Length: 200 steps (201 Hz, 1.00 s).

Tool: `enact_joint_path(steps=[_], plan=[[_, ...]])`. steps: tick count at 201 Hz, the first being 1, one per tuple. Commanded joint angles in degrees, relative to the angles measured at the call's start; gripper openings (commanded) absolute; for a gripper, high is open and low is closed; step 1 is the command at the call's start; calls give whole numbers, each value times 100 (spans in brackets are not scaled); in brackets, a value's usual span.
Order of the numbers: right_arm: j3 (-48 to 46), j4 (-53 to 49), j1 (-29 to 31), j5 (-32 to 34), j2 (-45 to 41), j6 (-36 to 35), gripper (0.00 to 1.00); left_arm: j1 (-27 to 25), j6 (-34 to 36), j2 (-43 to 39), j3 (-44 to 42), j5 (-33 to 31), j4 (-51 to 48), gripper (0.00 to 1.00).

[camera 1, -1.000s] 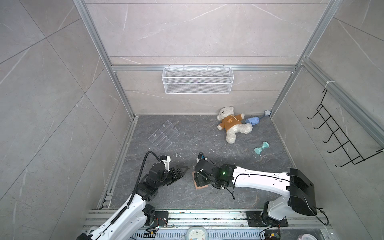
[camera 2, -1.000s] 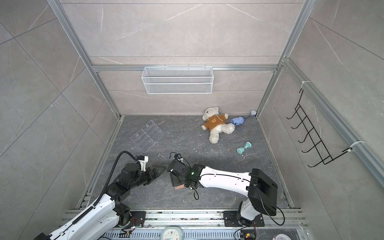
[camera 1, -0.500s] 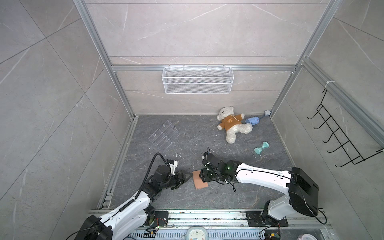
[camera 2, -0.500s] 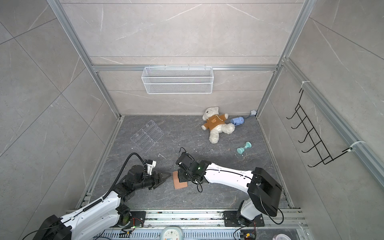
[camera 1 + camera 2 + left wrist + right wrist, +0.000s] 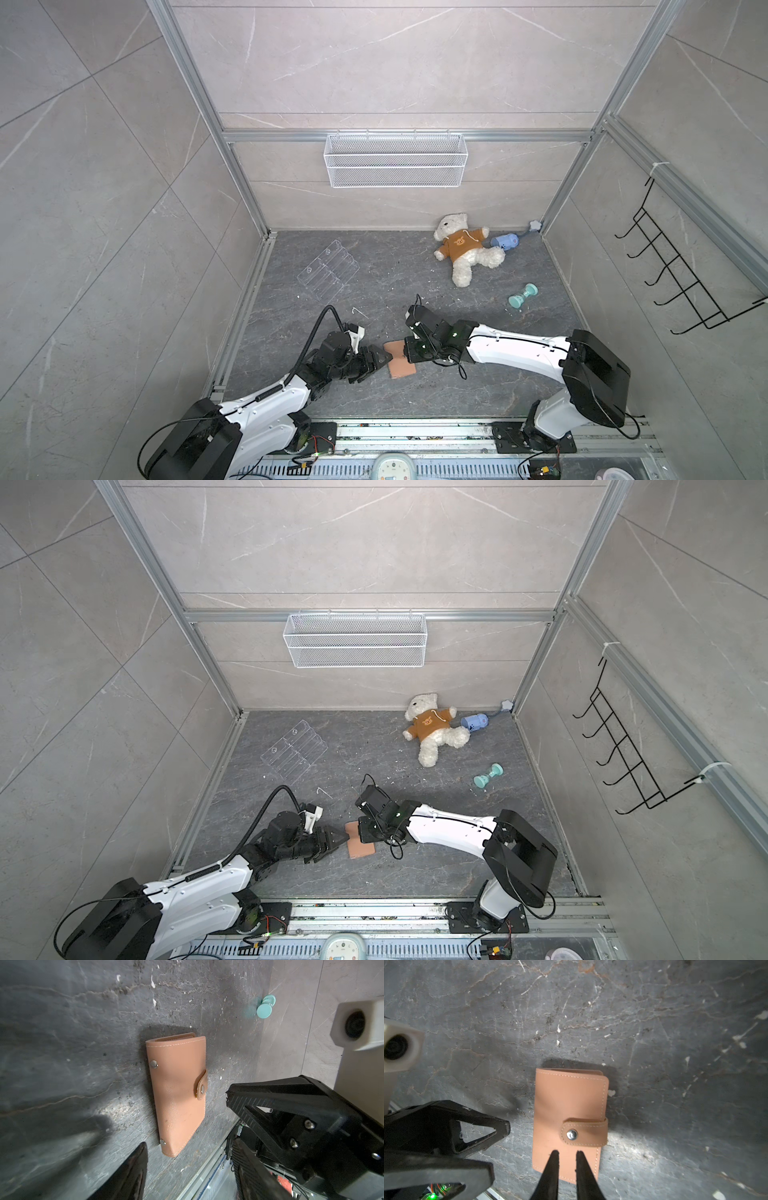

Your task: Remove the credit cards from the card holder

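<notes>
The card holder (image 5: 400, 360) (image 5: 360, 845) is a tan leather folder lying flat and snapped closed on the dark floor. Its strap tab (image 5: 584, 1131) is fastened. The credit cards are hidden from every view. My left gripper (image 5: 377, 365) (image 5: 190, 1142) is open just off the holder's (image 5: 178, 1093) left end, with nothing between its fingers. My right gripper (image 5: 409, 353) (image 5: 567, 1152) hovers over the holder's (image 5: 569, 1101) right part near the strap. Its jaws are open by only a narrow gap and hold nothing.
A clear acrylic tiered rack (image 5: 328, 270) lies at the back left. A teddy bear (image 5: 463, 249), a blue toy (image 5: 505, 242) and a teal dumbbell (image 5: 523, 296) sit at the back right. A wire basket (image 5: 395, 160) hangs on the back wall. The metal rail (image 5: 209, 1167) runs along the front.
My left gripper has moved right up to the holder's end and narrowed. My right gripper has drawn back off the holder's middle and its jaws have closed most of the way.
</notes>
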Motion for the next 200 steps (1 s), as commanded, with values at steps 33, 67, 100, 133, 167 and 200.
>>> enact_joint_path(steps=[33, 67, 100, 133, 167, 200], plan=[[-317, 291, -27, -143, 162, 147, 11, -141, -115, 552, 43, -117, 744, 58], [-474, 432, -24, -200, 199, 210, 9, -190, -161, 764, 8, -208, 957, 55], [-594, 536, -24, -220, 271, 250, 8, -217, -236, 955, -54, -227, 1170, 55], [-710, 600, -29, -206, 343, 284, 7, -259, -258, 1143, -67, -236, 1317, 54], [-845, 669, -25, -185, 349, 312, 6, -309, -300, 1351, -97, -279, 1548, 53], [-944, 764, -24, -196, 403, 338, 6, -400, -363, 1514, -151, -397, 1806, 52]])
